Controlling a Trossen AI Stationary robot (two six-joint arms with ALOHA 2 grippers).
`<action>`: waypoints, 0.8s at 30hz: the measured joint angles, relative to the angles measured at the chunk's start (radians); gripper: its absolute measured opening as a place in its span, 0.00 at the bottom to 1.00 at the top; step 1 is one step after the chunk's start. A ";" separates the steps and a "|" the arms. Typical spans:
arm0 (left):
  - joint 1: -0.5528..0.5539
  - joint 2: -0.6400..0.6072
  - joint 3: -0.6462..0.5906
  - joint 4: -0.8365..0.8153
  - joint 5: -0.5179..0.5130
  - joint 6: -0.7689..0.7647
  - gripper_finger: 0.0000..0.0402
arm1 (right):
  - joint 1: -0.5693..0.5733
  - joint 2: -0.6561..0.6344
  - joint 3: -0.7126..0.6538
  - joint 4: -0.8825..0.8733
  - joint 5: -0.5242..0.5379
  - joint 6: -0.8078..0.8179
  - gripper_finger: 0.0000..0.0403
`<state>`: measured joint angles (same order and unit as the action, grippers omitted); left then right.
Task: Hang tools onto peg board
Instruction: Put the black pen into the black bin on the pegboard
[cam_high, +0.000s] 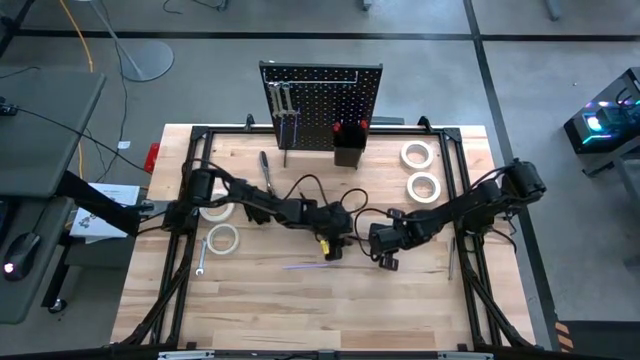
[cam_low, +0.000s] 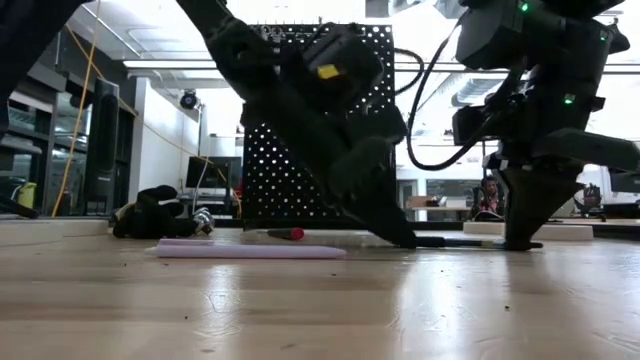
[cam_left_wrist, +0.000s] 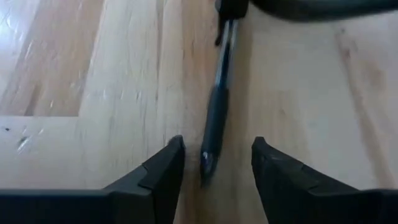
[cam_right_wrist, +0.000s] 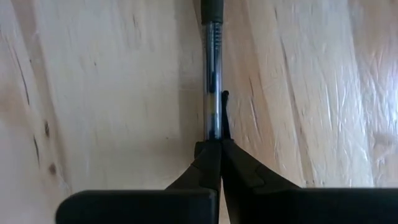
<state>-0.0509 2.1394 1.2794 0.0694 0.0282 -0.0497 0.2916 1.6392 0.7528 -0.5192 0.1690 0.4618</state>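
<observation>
A: Start nearest. What lies at the front of the table?

B: A slim pale violet rod (cam_low: 250, 251), flat on the wood, apart from both arms. Just behind it the two grippers meet at mid-table over one thin tool.

A: Which tool, and who has it?

B: A slim pen-like tool with a clear barrel (cam_right_wrist: 213, 81). The right gripper (cam_right_wrist: 219, 152) is pinched tight on one end. The left gripper (cam_left_wrist: 214, 163) has its fingers spread, one on each side of the dark other end, not touching it.

A: So how does the tool lie?

B: Its long axis runs straight from one gripper to the other, flat on the table. I judge a handover or a re-grip turns on that line; the left need only clamp in place.

A: And farther back?

B: White tape rolls (cam_high: 422, 170) by the right edge, then the peg board (cam_high: 322, 95) upright at the far side, with its small black bin (cam_high: 349, 148).
</observation>
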 joint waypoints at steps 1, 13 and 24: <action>0.000 0.000 0.004 -0.010 0.001 0.000 0.43 | 0.001 0.012 0.003 0.010 0.007 0.000 0.00; -0.002 -0.005 0.008 -0.079 -0.010 0.096 0.43 | 0.048 0.062 0.009 0.103 0.087 0.010 0.00; 0.008 0.062 0.018 -0.144 0.040 0.040 0.06 | 0.048 0.059 0.009 0.102 0.094 0.039 0.00</action>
<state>-0.0434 2.2016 1.2975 -0.0750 0.0683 -0.0102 0.3395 1.6978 0.7622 -0.4175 0.2631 0.5008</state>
